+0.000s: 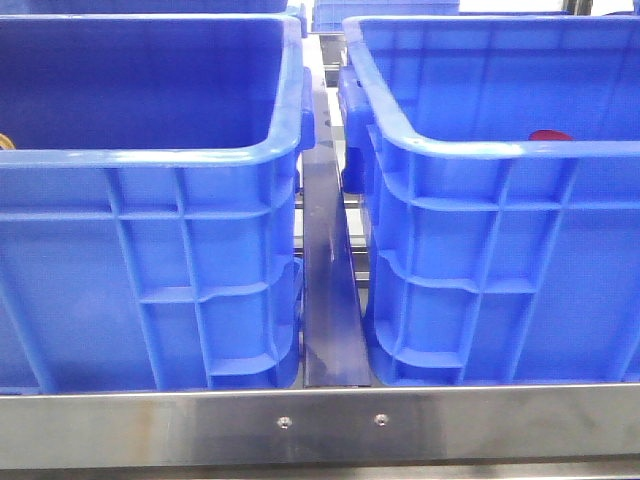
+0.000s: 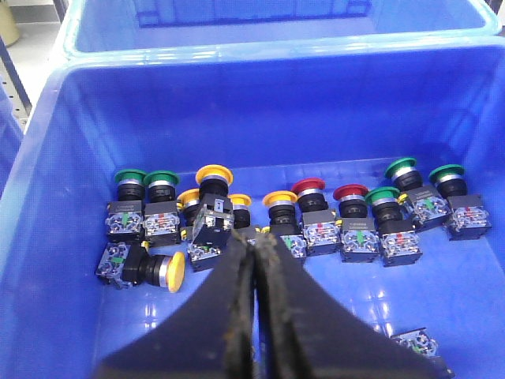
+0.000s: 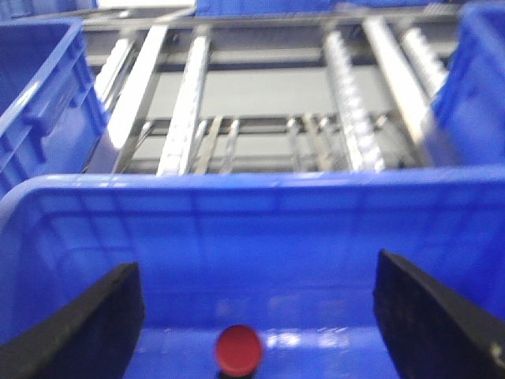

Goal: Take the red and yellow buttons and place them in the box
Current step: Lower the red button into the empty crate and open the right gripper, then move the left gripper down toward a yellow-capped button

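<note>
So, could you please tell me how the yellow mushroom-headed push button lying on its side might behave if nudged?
The toppled yellow mushroom-headed push button probably rolls on its round cap. Its blocky contact base likely stops it quickly. The glossy blue plastic crate floor may let it slide.

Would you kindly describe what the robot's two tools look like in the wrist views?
Both tools are matte black. The left tool shows two broad wedge-shaped fingers tapering toward their tips, with rough, worn-looking inner edges. The right tool shows two black fingers with slanted edges at the picture's sides. No cables, markings or sleeves are visible, and the arms themselves are out of view.
</note>
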`<state>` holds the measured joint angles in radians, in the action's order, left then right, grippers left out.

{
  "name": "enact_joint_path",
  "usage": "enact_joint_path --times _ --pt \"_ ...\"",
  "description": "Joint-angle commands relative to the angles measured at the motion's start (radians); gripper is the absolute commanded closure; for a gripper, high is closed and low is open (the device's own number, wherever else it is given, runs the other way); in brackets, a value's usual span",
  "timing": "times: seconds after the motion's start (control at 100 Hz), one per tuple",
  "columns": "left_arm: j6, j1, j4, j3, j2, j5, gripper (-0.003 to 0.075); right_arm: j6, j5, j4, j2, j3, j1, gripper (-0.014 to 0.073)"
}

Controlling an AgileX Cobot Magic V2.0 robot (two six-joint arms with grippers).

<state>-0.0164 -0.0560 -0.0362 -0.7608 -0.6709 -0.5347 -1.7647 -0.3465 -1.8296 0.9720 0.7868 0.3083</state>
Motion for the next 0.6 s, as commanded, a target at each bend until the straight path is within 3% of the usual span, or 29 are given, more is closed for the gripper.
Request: enact_joint_path --times 0.0,0.36,0.46,0.59 --pt "-0.004 0.001 -0.003 -0.029 0.002 0.069 0.0739 -0.066 0.007 -0.086 -0.089 -0.001 -0.005 -0.0021" --pt "-0.004 0.001 -0.003 -0.029 0.002 0.071 0.0739 -0.066 0.042 -0.086 -0.311 -0.183 -0.004 0.0007" --pt "-0.004 0.001 -0.003 -0.029 0.002 0.071 0.0739 -0.066 0.087 -0.086 -0.319 -0.191 -0.004 0.0115" --pt "-0.004 0.001 -0.003 -0.029 0.002 0.071 0.0739 -0.066 0.138 -0.086 -0.319 -0.191 -0.004 0.0372"
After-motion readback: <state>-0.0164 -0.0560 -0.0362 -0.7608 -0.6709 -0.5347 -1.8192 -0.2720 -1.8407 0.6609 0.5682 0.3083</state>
